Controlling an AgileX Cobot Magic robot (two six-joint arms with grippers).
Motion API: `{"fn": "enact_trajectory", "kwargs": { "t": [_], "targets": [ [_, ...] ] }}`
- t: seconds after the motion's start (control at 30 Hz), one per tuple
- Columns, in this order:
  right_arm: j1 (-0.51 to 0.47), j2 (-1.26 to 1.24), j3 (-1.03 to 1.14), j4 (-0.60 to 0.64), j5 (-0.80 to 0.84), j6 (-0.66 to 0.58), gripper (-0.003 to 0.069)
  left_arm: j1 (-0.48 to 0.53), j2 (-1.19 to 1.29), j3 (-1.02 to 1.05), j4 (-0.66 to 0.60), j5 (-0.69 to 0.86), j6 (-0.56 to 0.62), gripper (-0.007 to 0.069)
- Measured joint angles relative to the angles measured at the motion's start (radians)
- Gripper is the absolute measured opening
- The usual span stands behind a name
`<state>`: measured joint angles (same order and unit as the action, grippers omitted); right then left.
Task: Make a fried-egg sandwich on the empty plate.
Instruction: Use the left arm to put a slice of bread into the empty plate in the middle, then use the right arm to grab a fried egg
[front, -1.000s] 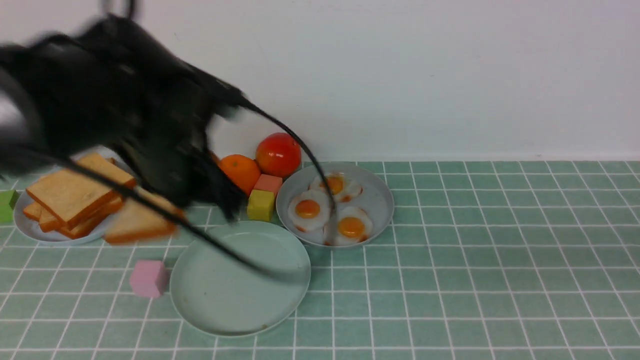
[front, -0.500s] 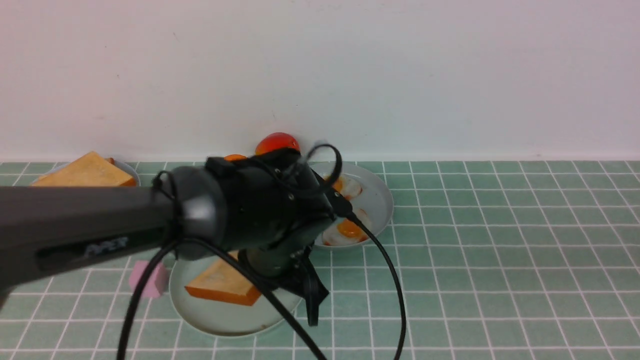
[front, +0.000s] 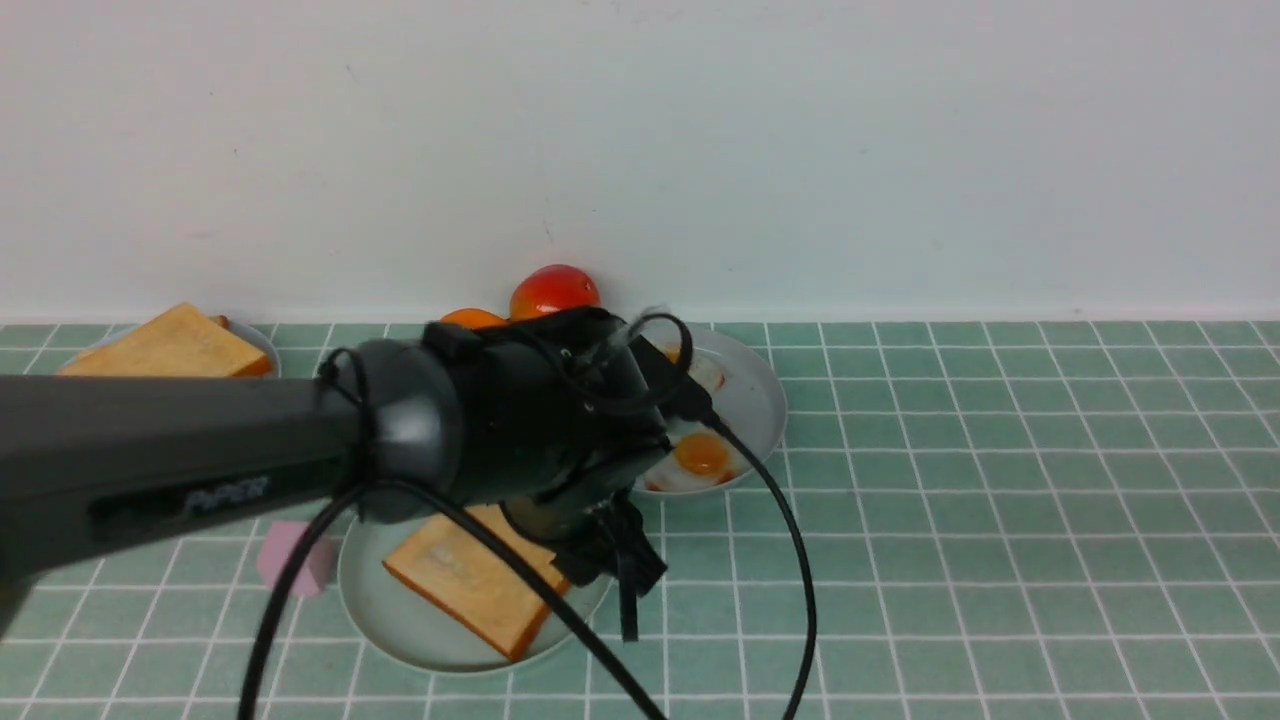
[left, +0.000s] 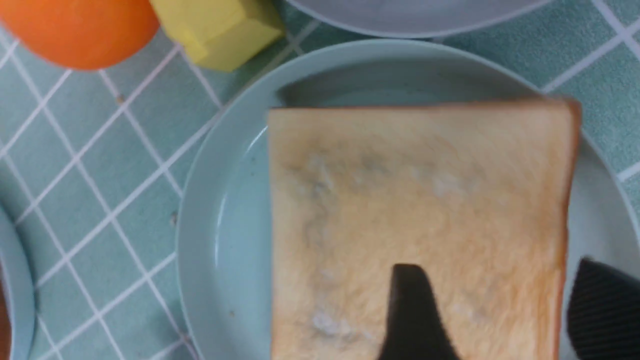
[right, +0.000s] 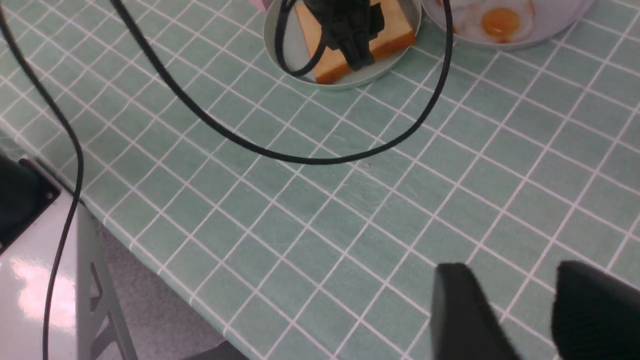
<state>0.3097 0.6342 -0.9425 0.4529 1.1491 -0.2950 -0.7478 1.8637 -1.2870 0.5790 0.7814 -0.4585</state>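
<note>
One toast slice lies flat on the mint-green plate. In the left wrist view the toast fills most of the plate. My left gripper hovers over the toast's near edge with its jaws apart, one finger above the toast and one beyond its crust. It holds nothing. More toast is stacked at the far left. Fried eggs lie on a grey-blue plate. My right gripper is open and empty above bare table.
A tomato and an orange sit behind my left arm. A yellow block is next to the plate. A pink block is left of the plate. The arm's black cable drapes over the table near its edge.
My left arm swung from the toast stack to the mint plate with a slice. The slice went from tilted in the jaws to lying flat on the plate, turned a little.
</note>
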Motion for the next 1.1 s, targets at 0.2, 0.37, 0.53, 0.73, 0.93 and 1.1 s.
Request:
{"fn": "enact_trajectory", "kwargs": {
  "t": [0.2,0.37,0.53,0.73,0.93,1.1],
  "targets": [
    [0.0,0.037,-0.001,0.0,-0.073,0.006,0.0398,0.0,-0.18,0.0,-0.14,0.048,-0.005,0.0457],
    [0.0,0.142,-0.001,0.021,-0.123,0.007,0.0352,0.0,-0.422,0.007,-0.268,0.038,0.061,0.0236],
    [0.0,0.327,-0.001,0.097,-0.234,0.005,0.0227,0.0,-0.777,0.158,-0.308,-0.093,0.082,-0.0013],
    [0.0,0.539,-0.001,0.249,-0.352,-0.094,0.0104,0.0,-1.208,0.535,-0.314,-0.272,0.002,-0.0013],
    [0.0,0.74,-0.058,0.407,-0.4,-0.238,0.008,0.0,-1.485,0.802,-0.27,-0.392,-0.106,-0.0013],
    [0.0,0.944,-0.204,0.47,-0.402,-0.278,0.0129,0.0,-1.58,0.883,-0.176,-0.413,-0.202,-0.0013]
  ]
}}
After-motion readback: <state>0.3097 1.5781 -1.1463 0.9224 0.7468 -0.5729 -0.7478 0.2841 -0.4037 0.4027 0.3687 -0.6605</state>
